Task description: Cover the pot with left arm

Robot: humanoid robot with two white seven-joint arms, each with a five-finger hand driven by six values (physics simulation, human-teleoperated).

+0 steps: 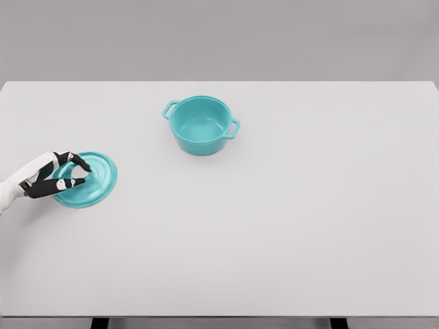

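Observation:
A teal pot (pixel 200 125) with two side handles stands uncovered on the white table (pixel 288 219), a little left of centre toward the back. Its round teal lid (pixel 92 181) lies at the left side of the table, tilted slightly. My left hand (pixel 75 173) comes in from the left edge and its black fingers are curled around the middle of the lid, where the knob is hidden by them. The lid's left part is covered by the hand. The right arm does not appear.
Only the pot and lid are on the table. The table's front edge runs along the bottom of the view, its far edge just behind the pot.

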